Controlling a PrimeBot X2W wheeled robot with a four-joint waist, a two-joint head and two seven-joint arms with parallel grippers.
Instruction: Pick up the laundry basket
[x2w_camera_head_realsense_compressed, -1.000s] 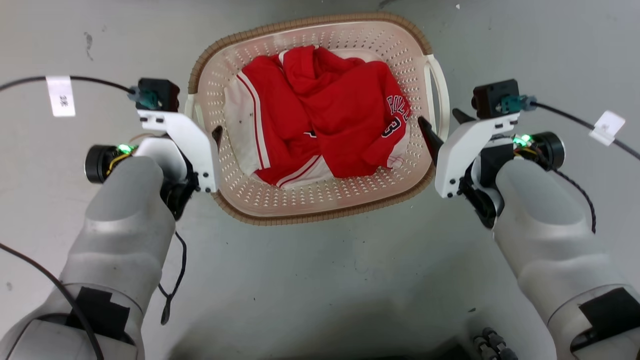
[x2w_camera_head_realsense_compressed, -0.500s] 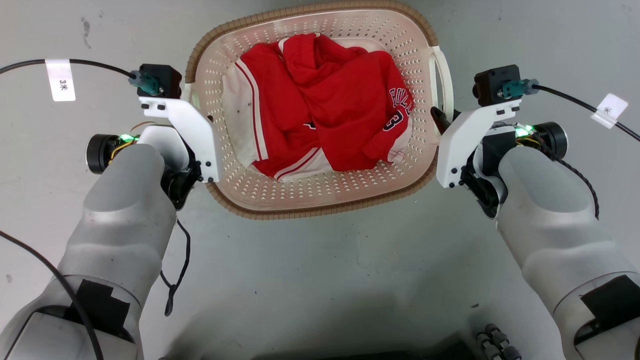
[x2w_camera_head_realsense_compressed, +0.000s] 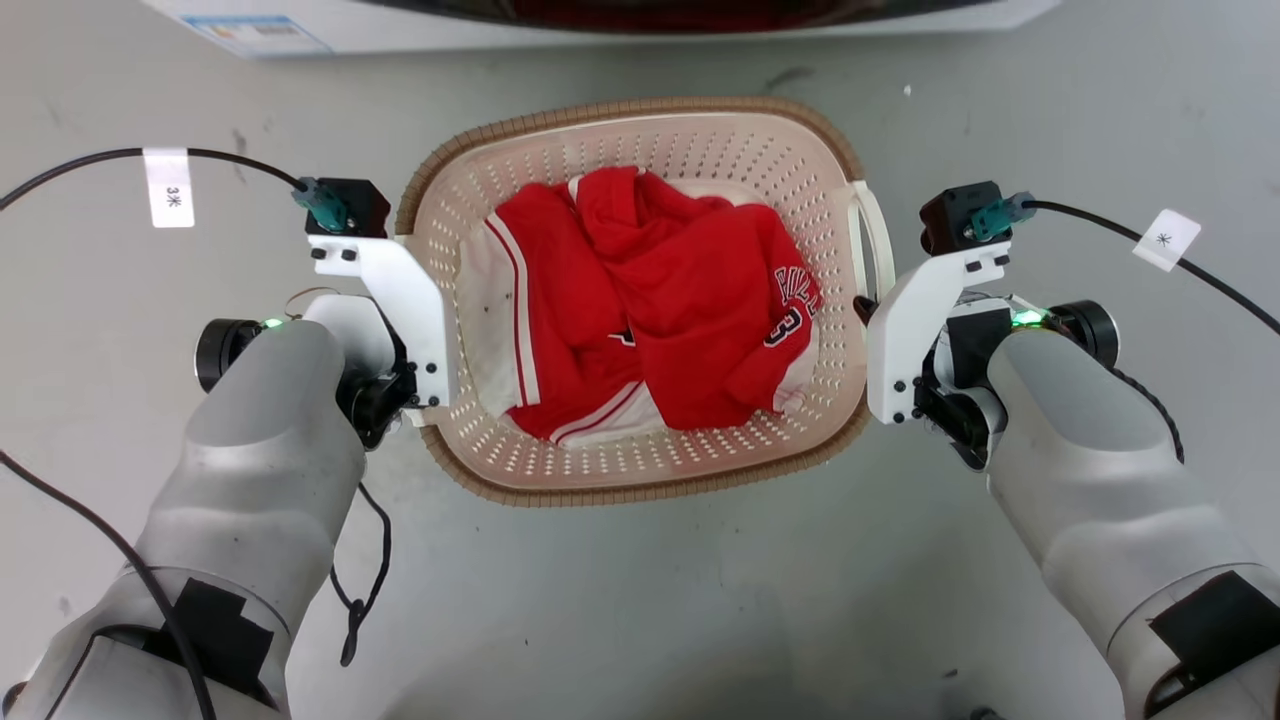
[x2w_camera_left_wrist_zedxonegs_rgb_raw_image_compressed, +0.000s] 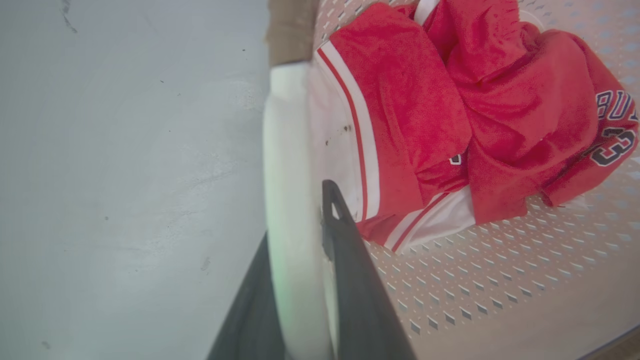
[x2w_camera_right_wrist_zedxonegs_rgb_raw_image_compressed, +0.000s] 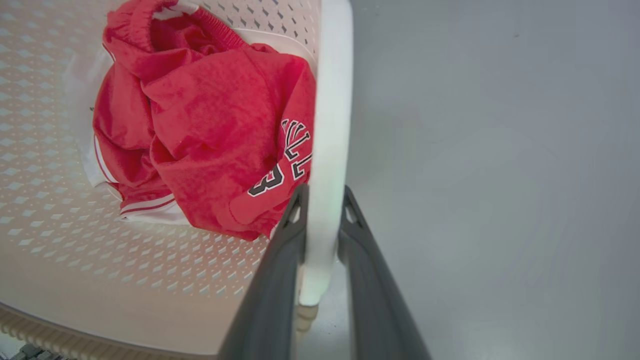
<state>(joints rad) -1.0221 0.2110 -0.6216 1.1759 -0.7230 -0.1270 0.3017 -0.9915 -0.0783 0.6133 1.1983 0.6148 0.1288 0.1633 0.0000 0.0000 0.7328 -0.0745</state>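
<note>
The left tool (x2w_camera_left_wrist_zedxonegs_rgb_raw_image_compressed: 297, 215) and right tool (x2w_camera_right_wrist_zedxonegs_rgb_raw_image_compressed: 322, 192) each clamp tight, reaching forward.

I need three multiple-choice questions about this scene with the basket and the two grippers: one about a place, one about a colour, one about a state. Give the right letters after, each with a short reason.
1. Where is the laundry basket?
A. Between the left gripper and the right gripper.
B. Left of both grippers.
C. On a table.

2. What colour is most of the clothing in it?
A. Blue.
B. Green.
C. Red.

3. How do the right gripper's fingers stand?
A. Spread wide over bare floor.
B. One on each side of the white handle.
C. Closed on the clothing.

Key: 1 A, the head view has a gripper at each side of it; 2 C, the heap is red with white trim; 3 B, the right wrist view has the handle between both fingers.
</note>
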